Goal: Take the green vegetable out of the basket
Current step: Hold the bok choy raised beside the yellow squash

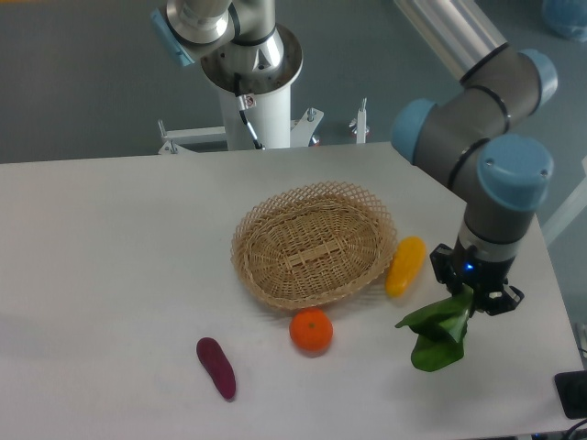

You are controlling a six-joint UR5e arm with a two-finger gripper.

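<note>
1. One gripper is seen right of the basket, and its fingers are closed on the green vegetable.
2. The green vegetable is held outside the basket, over the table, with its leaves hanging down.
3. A yellow vegetable is lying just beside the basket rim.
4. An orange and a purple vegetable are placed in front of the basket.

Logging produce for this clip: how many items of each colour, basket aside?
Green: 1, bok choy, held in the tool
Yellow: 1, oblong vegetable
Orange: 1, round fruit
Purple: 1, oblong vegetable
Total: 4
</note>
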